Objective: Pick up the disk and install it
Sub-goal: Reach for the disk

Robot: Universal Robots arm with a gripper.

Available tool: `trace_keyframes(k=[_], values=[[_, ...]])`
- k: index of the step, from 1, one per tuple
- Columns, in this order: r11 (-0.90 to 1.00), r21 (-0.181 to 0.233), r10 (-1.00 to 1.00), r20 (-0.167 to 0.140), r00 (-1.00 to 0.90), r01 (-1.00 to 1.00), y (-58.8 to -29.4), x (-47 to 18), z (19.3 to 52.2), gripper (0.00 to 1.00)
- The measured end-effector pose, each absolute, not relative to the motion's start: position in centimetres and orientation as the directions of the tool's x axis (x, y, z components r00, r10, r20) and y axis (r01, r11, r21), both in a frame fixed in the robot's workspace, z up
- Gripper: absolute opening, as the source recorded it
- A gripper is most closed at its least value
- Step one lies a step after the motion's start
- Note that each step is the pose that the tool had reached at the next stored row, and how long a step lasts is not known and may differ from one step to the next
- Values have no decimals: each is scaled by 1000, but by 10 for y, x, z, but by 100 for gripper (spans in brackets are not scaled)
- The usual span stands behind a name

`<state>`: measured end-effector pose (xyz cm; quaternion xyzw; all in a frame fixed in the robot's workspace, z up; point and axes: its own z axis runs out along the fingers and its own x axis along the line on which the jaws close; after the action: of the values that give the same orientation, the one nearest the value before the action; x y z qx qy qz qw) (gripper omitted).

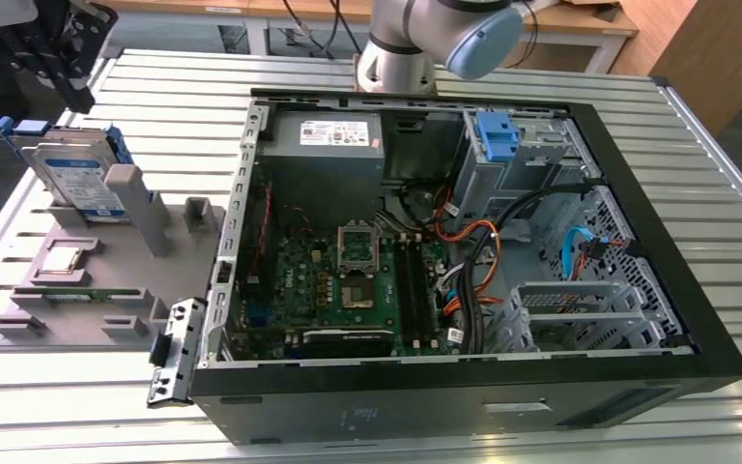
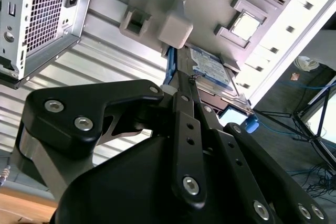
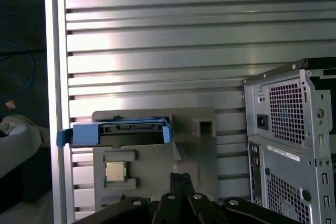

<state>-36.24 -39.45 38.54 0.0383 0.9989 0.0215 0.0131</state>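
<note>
Hovering at twelve o'clock of the disk [image 1: 81, 179] in the exterior view, your gripper [image 1: 77, 97] sat closed, holding nothing. Disk: upright in the grey fixture [image 1: 113, 285], nine o'clock from the computer case [image 1: 474, 387]. Judged advisable for you: opening wide, centring squarely over its blue rails [image 3: 84, 135].

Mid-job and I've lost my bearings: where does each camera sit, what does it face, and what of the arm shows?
Exterior view: off the arm, high, looking down into the open computer case on the slatted table; arm base and end effector show.
First wrist view: on the arm, facing the disk standing in the grey fixture; end effector in front.
Second wrist view: on the arm, sighting along the end effector at the disk.
Shared: all show disk, fixture, case.
</note>
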Motion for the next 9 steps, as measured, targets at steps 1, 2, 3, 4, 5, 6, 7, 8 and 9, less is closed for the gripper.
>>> trace_keyframes(k=[1, 2, 3, 4, 5, 6, 7, 8, 9], values=[[996, 44, 77, -24, -997, 76, -394, -363, 385, 11], [996, 44, 77, -24, -997, 76, -394, -364, 385, 11], [996, 44, 77, -24, -997, 76, -394, -365, 384, 11], [996, 44, 77, -24, -997, 76, -394, -366, 384, 11], [996, 44, 77, -24, -997, 76, -394, -367, 383, 11], [996, 44, 77, -25, -997, 76, -394, -367, 383, 11], [996, 44, 77, -25, -997, 76, -394, -367, 383, 11], [996, 44, 77, -25, -997, 76, -394, -367, 383, 11], [996, 44, 77, -25, -997, 76, -395, -367, 383, 11]])
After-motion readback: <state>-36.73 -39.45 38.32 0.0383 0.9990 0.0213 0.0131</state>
